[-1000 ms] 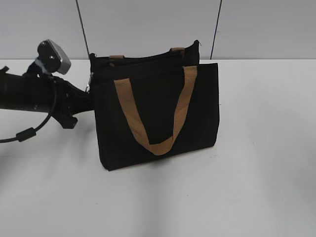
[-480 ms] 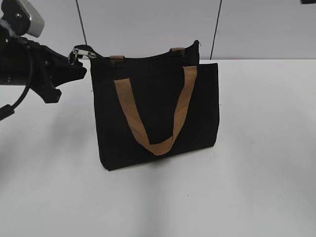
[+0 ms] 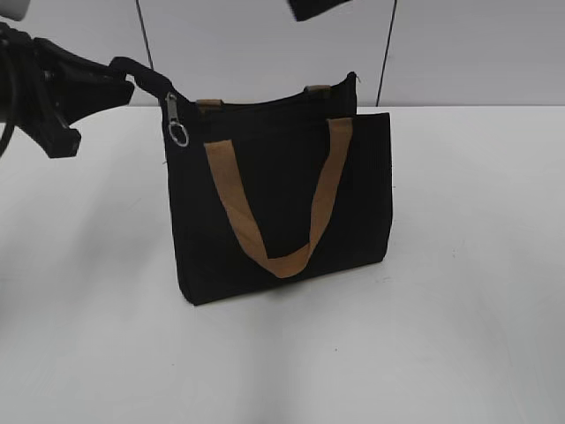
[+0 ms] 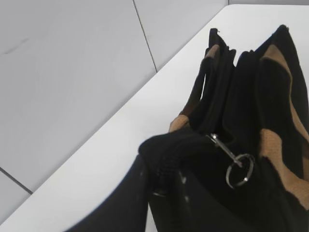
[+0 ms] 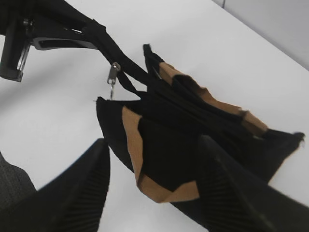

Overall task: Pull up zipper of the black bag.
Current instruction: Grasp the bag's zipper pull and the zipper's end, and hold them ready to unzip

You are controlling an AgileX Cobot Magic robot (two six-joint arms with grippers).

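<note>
The zipper (image 3: 256, 104) runs along the top of the bag (image 3: 282, 212). Its silver pull (image 3: 177, 124), with a little ring, hangs down at the bag's top left corner. The left wrist view shows the pull (image 4: 231, 157) dangling free, just beside the left gripper (image 4: 166, 159). The bag lies flat on the white table (image 3: 441, 336), near the middle, with a tan handle (image 3: 278, 208) lying on its front.

How far along is it? The top looks partly apart in the right wrist view, with folds of black cloth showing, but I cannot tell how much of the zipper is shut. The pull sits at one end, so the job is either just starting or nearly over. My guess is that the slider must be drawn along the top.

The left gripper (image 3: 132, 75) reaches in from the left and seems to pinch a black tab at the bag's corner, lifting it a bit. The fingers look closed on that cloth.

The right gripper (image 5: 154, 188) hangs above the bag with its fingers (image 5: 79, 188) spread wide, holding nothing. It is well apart from the bag.
</note>
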